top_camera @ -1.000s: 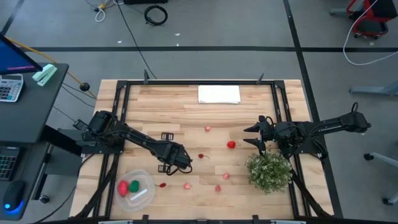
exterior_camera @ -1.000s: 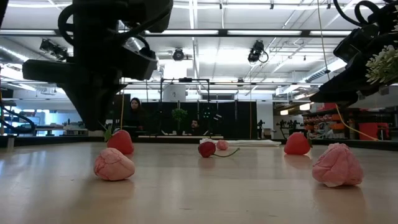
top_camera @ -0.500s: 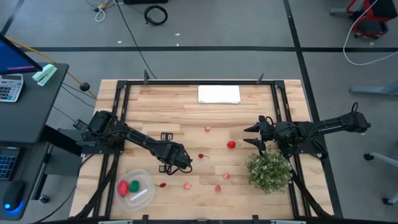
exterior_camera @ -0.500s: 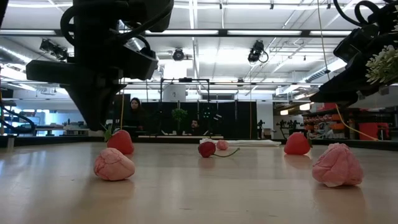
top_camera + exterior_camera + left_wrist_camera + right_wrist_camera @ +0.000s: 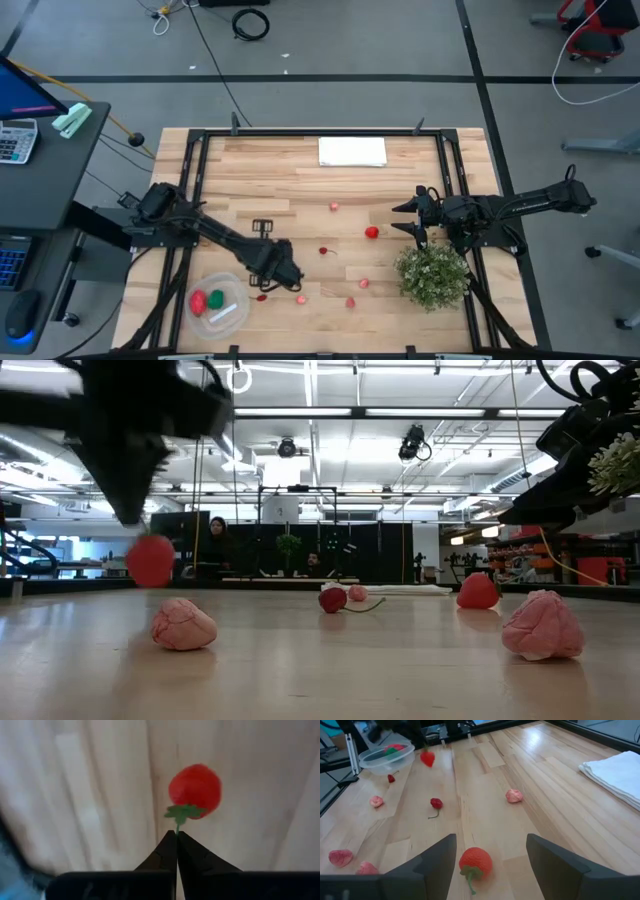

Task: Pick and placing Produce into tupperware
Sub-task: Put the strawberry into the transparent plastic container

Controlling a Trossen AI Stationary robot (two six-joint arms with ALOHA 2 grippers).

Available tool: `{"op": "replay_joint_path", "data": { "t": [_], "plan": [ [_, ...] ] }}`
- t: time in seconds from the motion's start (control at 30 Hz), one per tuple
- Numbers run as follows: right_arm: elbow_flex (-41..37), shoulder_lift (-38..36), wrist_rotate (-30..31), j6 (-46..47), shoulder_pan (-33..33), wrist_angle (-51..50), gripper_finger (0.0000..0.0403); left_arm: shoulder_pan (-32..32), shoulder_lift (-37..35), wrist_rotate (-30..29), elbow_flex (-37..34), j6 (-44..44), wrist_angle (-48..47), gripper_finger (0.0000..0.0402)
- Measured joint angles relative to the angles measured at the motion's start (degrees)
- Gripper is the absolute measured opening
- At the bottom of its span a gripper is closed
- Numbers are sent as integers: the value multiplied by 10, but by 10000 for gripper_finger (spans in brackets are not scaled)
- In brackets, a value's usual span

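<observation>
My left gripper (image 5: 176,835) is shut on the green stem of a small red fruit (image 5: 195,790). It hangs above the table (image 5: 150,560), a little right of the round clear tupperware (image 5: 233,288). The tupperware holds a red and a green piece. My right gripper (image 5: 490,851) is open and waits near the table's right edge (image 5: 413,219). A red strawberry (image 5: 475,861) lies on the wood between and ahead of its fingers, untouched. Several pink pieces (image 5: 300,297), a cherry (image 5: 324,251) and another small red one (image 5: 262,297) lie on the table. My left gripper pinches the red fruit's thin green stem (image 5: 177,826) between its two fingertips, just above the leafy cap. The fruit hangs below the fingers, lifted clear of the table.
A bushy green plant (image 5: 432,275) stands by the near right corner, beside my right arm. A folded white cloth (image 5: 352,151) lies at the far edge. A black frame runs around the tabletop. People stand in the room beyond the table.
My left gripper has moved toward the near left, toward the tupperware, and has risen. The red fruit that lay on the table beside a pink piece is now lifted clear and travels with the gripper. My right arm has kept still.
</observation>
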Motion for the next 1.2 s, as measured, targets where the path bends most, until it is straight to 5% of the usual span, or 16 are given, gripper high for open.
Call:
{"op": "replay_joint_path", "data": {
  "t": [0.2, 0.43, 0.67, 1.2],
  "plan": [
    [0, 0, 0, 0, 0, 0, 250, -77, 0, 51, 93, -138, -140, 5],
    [0, 0, 0, 0, 0, 0, 250, -165, -1, 260, 139, -183, -124, 4],
    [0, 0, 0, 0, 0, 0, 250, -208, 0, 252, 115, -219, -117, 7],
    [0, 0, 0, 0, 0, 0, 250, -161, 0, 244, -1, -212, -60, 57]
  ]
}}
